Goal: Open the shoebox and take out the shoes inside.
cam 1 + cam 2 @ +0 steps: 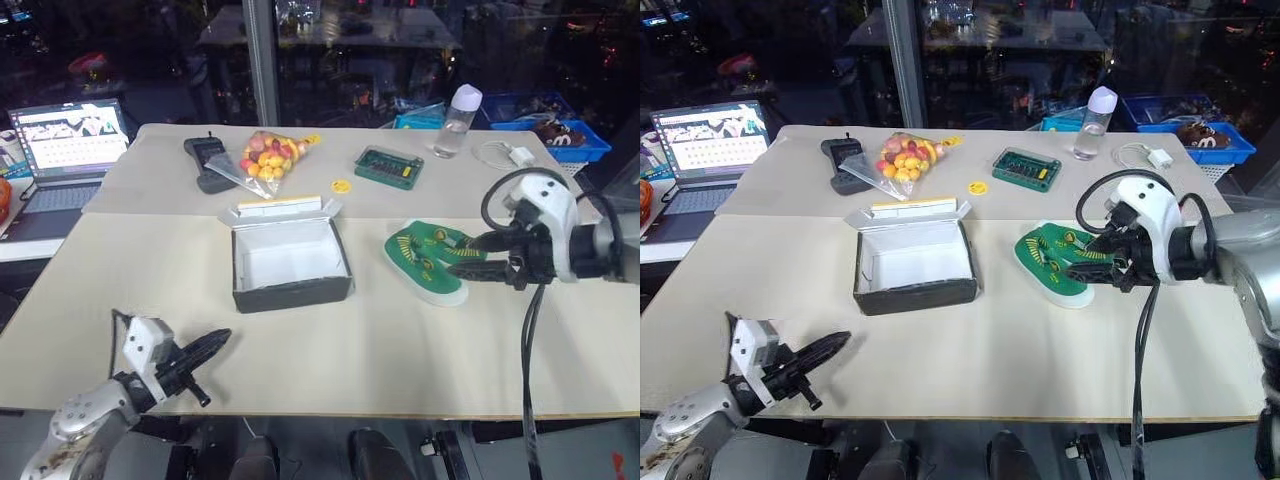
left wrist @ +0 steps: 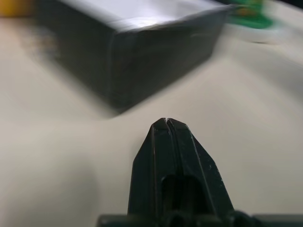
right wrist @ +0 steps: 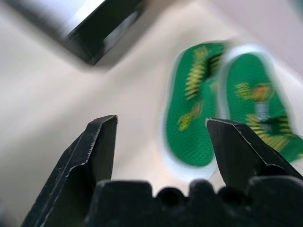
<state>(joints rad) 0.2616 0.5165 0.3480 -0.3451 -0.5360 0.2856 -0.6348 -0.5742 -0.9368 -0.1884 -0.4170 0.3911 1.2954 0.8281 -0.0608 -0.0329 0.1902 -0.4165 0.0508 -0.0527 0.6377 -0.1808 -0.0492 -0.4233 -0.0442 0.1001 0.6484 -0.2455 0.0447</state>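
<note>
Currently the shoes (image 1: 430,260) lie on the table (image 1: 330,350) beside the open box (image 1: 290,262), right hand (image 1: 470,262) spread and empty, left hand (image 1: 205,350) closed and empty; light, floppy, best gripped at an edge.

Shoebox (image 1: 290,262) open and empty, white inside, dark sides, lid flipped back, mid-table. Green slippers (image 1: 430,258) side by side, flat, soles down, toward the table's right edge, apart from the box.
</note>
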